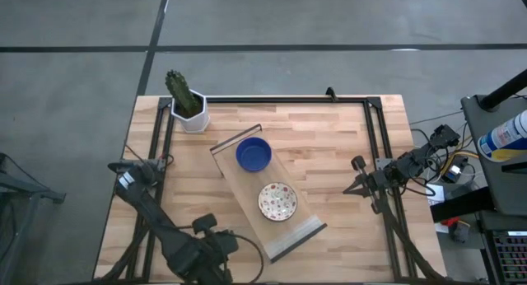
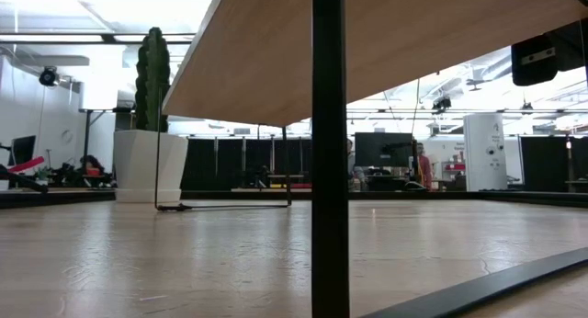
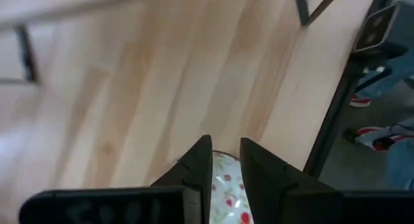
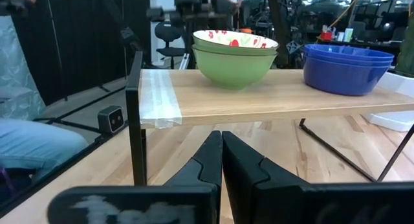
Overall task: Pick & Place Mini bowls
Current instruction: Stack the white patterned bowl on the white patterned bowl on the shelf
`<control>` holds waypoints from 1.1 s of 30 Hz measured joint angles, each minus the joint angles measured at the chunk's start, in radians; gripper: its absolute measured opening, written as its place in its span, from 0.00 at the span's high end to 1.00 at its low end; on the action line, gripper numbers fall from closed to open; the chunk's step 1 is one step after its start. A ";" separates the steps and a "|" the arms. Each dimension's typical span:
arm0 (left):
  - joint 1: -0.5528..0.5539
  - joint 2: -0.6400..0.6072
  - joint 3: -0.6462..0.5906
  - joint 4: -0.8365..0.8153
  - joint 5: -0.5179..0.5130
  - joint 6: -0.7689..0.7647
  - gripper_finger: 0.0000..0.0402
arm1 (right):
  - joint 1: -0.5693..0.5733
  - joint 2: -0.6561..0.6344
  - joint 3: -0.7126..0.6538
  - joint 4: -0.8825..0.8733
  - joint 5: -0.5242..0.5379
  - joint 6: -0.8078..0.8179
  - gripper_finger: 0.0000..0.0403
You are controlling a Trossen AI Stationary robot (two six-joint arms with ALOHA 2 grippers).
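Shows the left gripper (image 3: 225,143) low over the table (image 1: 346,128) at its near left, fingers drawn almost together and holding nothing. Has a cactus pot (image 1: 192,116) at the far left corner. Carries, mid-table on a raised shelf (image 1: 239,182), stacked blue bowls (image 1: 254,154) and beside them a shelf floral bowl (image 1: 277,201) nested in a green bowl (image 4: 233,67). Keeps the right gripper (image 4: 222,136) at the right edge, fingers pressed shut on nothing.
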State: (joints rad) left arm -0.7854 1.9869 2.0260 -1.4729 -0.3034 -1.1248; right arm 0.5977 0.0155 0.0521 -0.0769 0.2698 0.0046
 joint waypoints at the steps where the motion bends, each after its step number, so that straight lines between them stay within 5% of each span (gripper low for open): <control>1: -0.007 0.000 -0.027 0.023 0.005 -0.028 0.82 | 0.000 0.000 0.000 0.000 0.000 0.000 0.98; 12: -0.070 0.002 -0.278 0.337 0.153 -0.237 0.82 | 0.000 0.000 0.000 0.000 0.000 -0.006 0.98; 33: -0.083 0.002 -0.447 0.435 0.165 -0.339 0.82 | 0.000 0.000 0.000 0.000 0.000 -0.010 0.98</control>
State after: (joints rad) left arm -0.8686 1.9892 1.5786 -1.0380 -0.1388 -1.4639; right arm 0.5978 0.0158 0.0521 -0.0770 0.2697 -0.0059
